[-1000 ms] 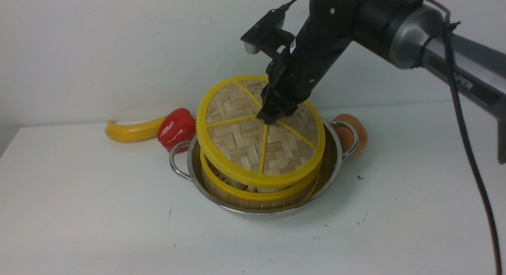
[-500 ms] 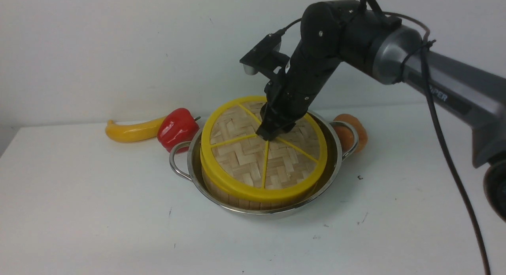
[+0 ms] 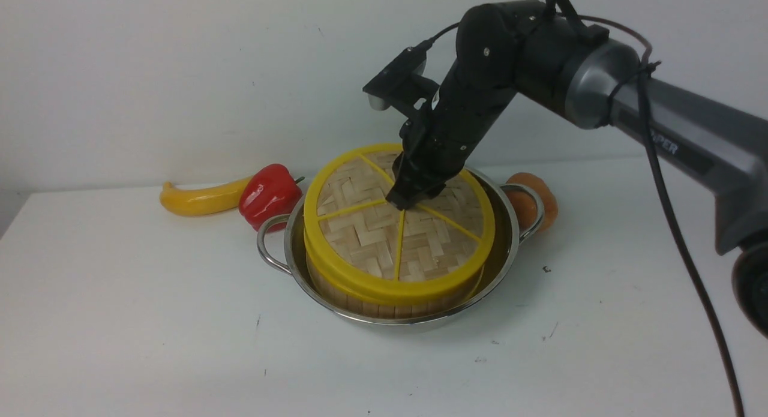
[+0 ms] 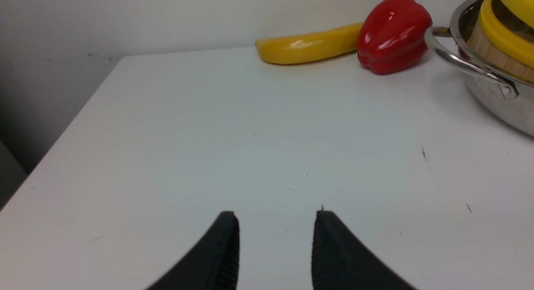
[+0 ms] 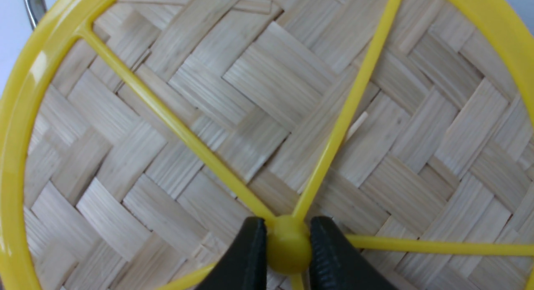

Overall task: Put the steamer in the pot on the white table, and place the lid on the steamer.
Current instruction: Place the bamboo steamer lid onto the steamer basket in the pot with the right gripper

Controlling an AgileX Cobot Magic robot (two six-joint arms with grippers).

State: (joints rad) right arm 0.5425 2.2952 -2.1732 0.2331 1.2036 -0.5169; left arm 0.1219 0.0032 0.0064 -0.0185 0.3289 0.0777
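Steamer [image 3: 384,297] sits inside the pot [image 3: 507,249], which stands on the white table [image 3: 150,321] toward its far side. Only the steamer's slat wall and yellow rim show in the front view, because the lid [image 3: 372,237] covers its top. The lid lies roughly level on the steamer, though at the near left its rim overhangs the steamer's rim a little, and the left wrist view shows a thin gap between the two yellow rims on that side. The steamer is narrower than the pot, so a ring of shiny steel shows around it, widest on the right.

Right gripper [image 3: 407,200] comes down at a slant from the upper right onto the middle of the lid. In the right wrist view its two black fingers [image 5: 246,261] are clamped on the knob [image 5: 288,248], one on each side, where the yellow spokes meet.

Left gripper [image 4: 275,248] is out of the front view. Its own camera shows its two dark fingertips [image 4: 223,252] apart with bare table between them, holding nothing, low over the table's left part and well apart from the pot.

A pepper [image 3: 269,195] lies just beside the pot's left handle [image 3: 267,243], and a banana [image 3: 201,200] lies against the pepper's left side, both near the back wall. An orange-brown round thing [image 3: 534,198] sits behind the pot's right handle [image 3: 531,210]
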